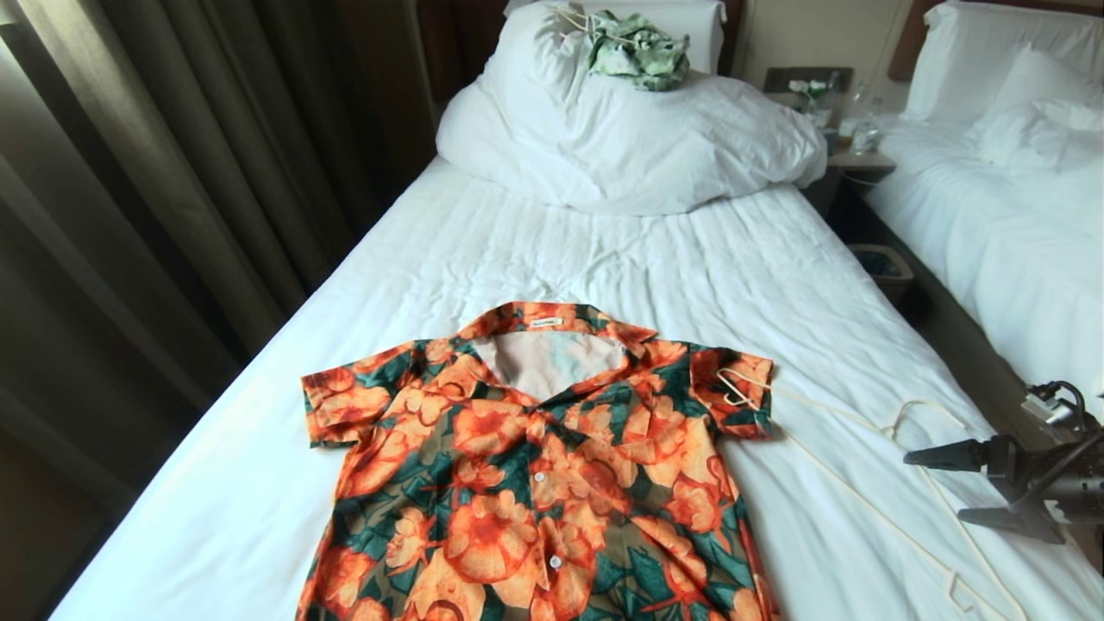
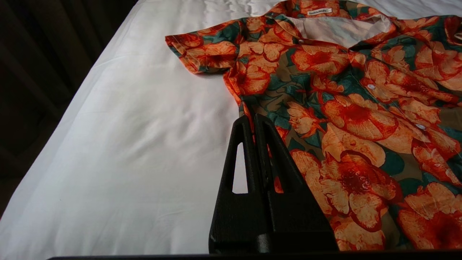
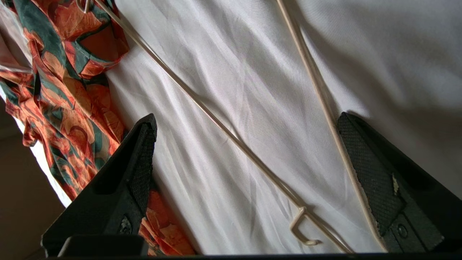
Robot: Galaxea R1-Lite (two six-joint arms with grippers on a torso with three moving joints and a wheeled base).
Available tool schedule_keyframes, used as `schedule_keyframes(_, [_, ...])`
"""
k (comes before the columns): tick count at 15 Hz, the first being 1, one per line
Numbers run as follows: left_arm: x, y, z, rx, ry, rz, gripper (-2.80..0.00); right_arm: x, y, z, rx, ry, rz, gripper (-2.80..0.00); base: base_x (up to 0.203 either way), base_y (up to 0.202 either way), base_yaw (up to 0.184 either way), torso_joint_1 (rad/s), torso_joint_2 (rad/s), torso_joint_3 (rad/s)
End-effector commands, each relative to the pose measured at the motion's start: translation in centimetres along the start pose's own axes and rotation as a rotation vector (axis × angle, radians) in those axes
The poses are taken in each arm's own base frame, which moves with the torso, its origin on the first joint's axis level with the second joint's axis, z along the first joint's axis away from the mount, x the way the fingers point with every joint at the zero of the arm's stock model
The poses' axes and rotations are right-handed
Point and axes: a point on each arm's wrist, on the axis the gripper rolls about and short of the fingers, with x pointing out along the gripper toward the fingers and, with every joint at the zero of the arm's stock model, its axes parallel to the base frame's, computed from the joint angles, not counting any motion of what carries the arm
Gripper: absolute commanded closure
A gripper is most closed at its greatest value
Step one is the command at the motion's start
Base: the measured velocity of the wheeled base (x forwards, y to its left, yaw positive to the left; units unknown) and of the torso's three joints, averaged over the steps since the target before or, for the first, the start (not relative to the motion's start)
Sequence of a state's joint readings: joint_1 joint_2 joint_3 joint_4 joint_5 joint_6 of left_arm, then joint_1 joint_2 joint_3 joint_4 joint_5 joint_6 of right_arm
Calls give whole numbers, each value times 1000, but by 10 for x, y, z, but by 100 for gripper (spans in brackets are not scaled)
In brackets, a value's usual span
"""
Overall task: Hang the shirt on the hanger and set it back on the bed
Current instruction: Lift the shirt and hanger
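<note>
Right wrist view: we see our right gripper [image 3: 245, 121] spread wide and empty over the bed [image 3: 252, 90], both wires of the hanger [image 3: 231, 135] running between its fingers. Beyond one finger lies the shirt [image 3: 65, 90], flat, the hanger's far end on its sleeve. Our left gripper [image 2: 254, 121] is closed, empty, at the shirt's other edge.
</note>
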State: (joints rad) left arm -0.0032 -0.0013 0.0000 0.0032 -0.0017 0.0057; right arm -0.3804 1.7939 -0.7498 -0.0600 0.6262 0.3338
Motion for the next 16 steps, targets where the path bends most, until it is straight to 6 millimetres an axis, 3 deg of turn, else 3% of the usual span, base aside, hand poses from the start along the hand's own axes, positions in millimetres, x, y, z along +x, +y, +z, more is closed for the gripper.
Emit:
schedule_keyframes(1, [0, 0, 0, 0, 1, 0, 0, 3, -2, 0, 1, 10, -1, -280, 0, 0, 0, 0, 0, 0])
schedule_keyframes(7, [0, 0, 0, 0, 1, 0, 0, 20, -16, -4, -101, -95, 45, -280, 0, 0, 0, 0, 0, 0])
schedule_keyframes(11, [0, 0, 0, 0, 1, 0, 0, 26, -20, -8, -137, -175, 216, -280, 0, 0, 0, 0, 0, 0])
schedule_keyframes(16, [0, 0, 0, 0, 1, 0, 0, 26, -17, -9, -115, -143, 391, -280, 0, 0, 0, 0, 0, 0])
